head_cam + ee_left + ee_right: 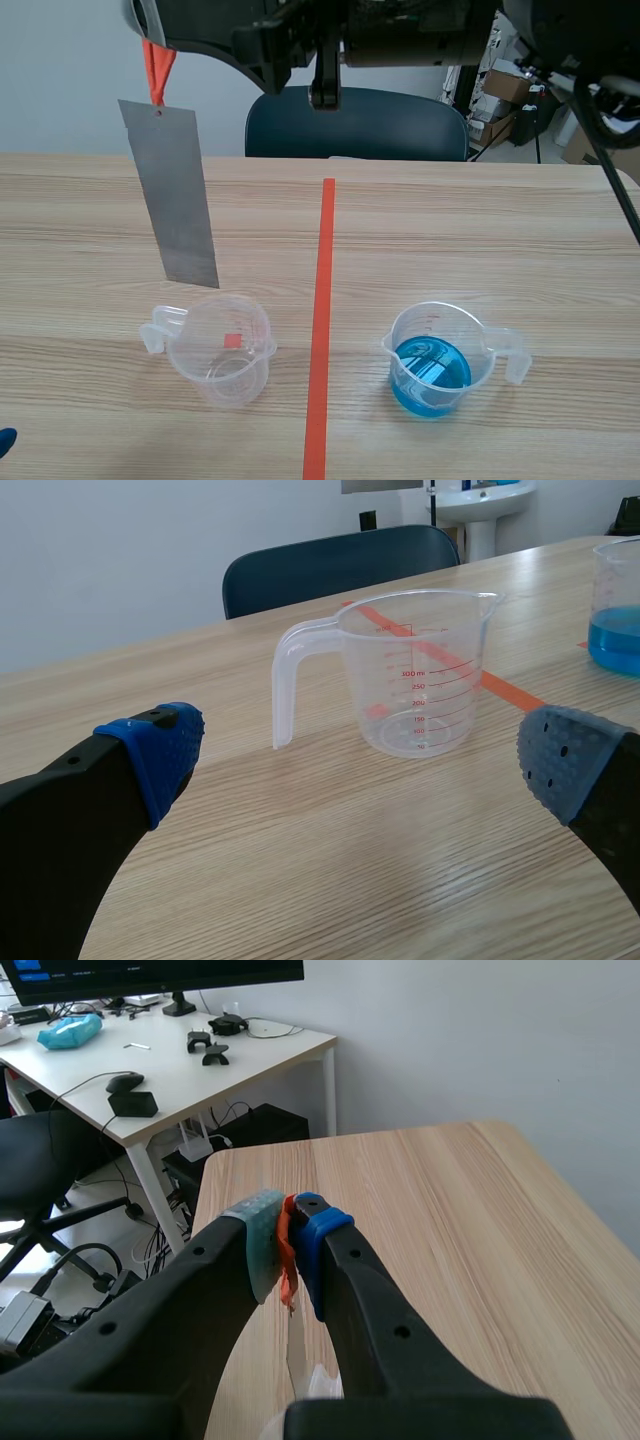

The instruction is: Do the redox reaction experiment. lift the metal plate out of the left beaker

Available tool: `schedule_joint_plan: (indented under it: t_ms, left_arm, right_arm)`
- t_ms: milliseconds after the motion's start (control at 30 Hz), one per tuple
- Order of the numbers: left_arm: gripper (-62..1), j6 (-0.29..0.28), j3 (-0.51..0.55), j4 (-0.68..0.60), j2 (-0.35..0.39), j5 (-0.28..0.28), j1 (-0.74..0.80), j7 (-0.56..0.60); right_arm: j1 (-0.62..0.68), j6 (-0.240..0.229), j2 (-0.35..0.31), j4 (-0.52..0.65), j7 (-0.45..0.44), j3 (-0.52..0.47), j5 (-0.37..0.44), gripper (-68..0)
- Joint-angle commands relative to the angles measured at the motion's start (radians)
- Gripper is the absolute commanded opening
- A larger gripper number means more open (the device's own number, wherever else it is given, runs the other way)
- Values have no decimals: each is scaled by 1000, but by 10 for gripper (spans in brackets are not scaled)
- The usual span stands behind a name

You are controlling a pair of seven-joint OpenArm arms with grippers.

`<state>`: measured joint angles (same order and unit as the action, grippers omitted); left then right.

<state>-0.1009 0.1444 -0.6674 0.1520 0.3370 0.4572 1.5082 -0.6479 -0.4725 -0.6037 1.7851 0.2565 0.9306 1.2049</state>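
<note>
Holding metal plate up in the air by orange strap fastened at its top. Pinching strap tight between pads of right gripper, on arm raised across top of scene view. Hangs slightly tilted, lower edge just above and behind rim of left beaker. Not touching it, apparently fully out.

Looks clear and empty, red scale on wall, handle toward left arm's side. Left gripper spread wide, low over table, facing beaker handle, gripping nothing. Right beaker across red tape line, with blue liquid inside, well apart from plate.

Judged nearly done, lift complete or close to it. To do well:
- Raise straight up, with no sideways drag until lower edge sits well clear of rim. Otherwise risk of clipping and tipping a light plastic beaker.
- Go slow to damp swing of a plate dangling on soft strap, prone to twisting.
- Hold pinch firm against slipping of thin fabric.
- Could use left gripper to steady beaker if needed.
</note>
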Motion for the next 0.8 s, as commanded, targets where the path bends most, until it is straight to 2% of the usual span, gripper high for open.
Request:
schedule_joint_plan:
  t_ms: [0, 767]
  left_arm:
    - [14, 2, 3, -3, -2, -3, 11, 46]
    - [14, 2, 3, -3, -2, -3, 11, 46]
  right_arm:
    - [-14, 0, 10, 14, -14, -15, 15, -671]
    - [-14, 0, 17, 14, 45, -15, 87, -671]
